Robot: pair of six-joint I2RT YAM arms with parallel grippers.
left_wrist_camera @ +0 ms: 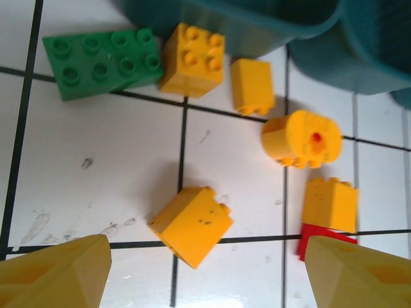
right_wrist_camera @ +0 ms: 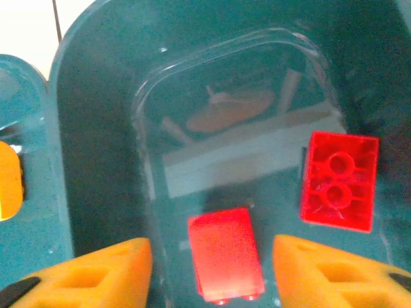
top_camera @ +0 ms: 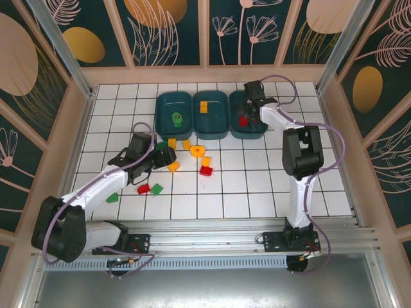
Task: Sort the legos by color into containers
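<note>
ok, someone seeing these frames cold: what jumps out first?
Three teal bins stand in a row at the far side, and the right gripper is open over the rightmost bin, where two red bricks lie. Nearer, the left gripper hangs open above a scatter of yellow-orange bricks on the white tiles.

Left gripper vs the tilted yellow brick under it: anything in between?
Nothing visible. The left gripper is open, and the tilted yellow brick lies alone on bare tile between its fingers. The nearest neighbours, a red brick and an upright yellow brick, sit off to one side, apart from it.
</note>
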